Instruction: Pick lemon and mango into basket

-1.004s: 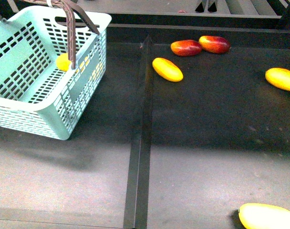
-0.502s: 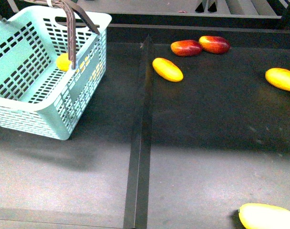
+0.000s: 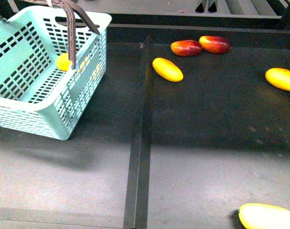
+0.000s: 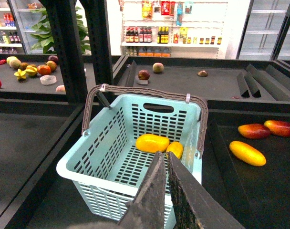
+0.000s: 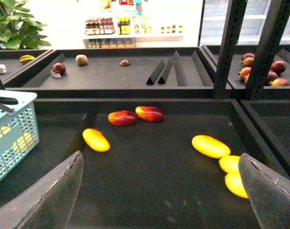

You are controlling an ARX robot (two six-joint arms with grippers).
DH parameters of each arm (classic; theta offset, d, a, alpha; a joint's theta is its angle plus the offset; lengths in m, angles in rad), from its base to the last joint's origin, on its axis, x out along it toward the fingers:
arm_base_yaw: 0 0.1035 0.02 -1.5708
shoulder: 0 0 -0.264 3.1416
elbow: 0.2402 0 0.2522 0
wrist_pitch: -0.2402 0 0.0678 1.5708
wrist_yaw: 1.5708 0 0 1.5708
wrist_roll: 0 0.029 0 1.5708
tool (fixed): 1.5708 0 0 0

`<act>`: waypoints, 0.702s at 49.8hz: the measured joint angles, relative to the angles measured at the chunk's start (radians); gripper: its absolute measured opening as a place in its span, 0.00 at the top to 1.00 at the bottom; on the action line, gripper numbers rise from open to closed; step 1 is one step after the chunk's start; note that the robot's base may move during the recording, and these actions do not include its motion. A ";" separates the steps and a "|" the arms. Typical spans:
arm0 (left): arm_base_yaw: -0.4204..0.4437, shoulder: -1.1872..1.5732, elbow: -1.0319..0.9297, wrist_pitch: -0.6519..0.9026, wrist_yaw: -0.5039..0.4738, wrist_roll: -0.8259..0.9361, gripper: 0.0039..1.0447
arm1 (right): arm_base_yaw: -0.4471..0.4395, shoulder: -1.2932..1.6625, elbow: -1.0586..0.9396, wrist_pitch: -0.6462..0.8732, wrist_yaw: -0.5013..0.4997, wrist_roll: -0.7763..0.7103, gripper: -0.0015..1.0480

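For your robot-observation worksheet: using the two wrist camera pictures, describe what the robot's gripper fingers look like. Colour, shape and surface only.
Left gripper: two dark grey, nearly black fingers, long flat blades tapering to narrow tips. Right gripper: broad dark grey fingers with a rough matte surface, pale worn edges and rounded tips. No cables or markings are visible on either, and the front view shows no arm.
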 joint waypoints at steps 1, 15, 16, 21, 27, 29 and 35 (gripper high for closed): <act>0.000 -0.007 0.000 -0.008 0.000 0.000 0.97 | 0.000 0.000 0.000 0.000 0.000 0.000 0.08; 0.000 -0.196 0.000 -0.203 0.000 0.000 0.97 | 0.000 0.000 0.000 0.000 0.000 0.000 0.08; 0.000 -0.198 0.000 -0.203 0.000 0.000 0.97 | 0.000 0.000 0.000 0.000 0.000 0.000 0.08; 0.000 -0.199 0.000 -0.204 0.000 0.000 0.97 | 0.000 0.000 0.000 0.000 0.000 0.000 0.08; 0.000 -0.199 0.000 -0.204 0.000 0.000 0.97 | 0.000 0.000 0.000 0.000 0.000 0.000 0.08; 0.000 -0.199 0.000 -0.204 0.000 0.000 0.97 | 0.000 0.000 0.000 0.000 0.000 0.000 0.08; 0.000 -0.199 0.000 -0.204 0.000 0.000 0.96 | 0.000 0.000 0.000 0.000 0.000 0.000 0.08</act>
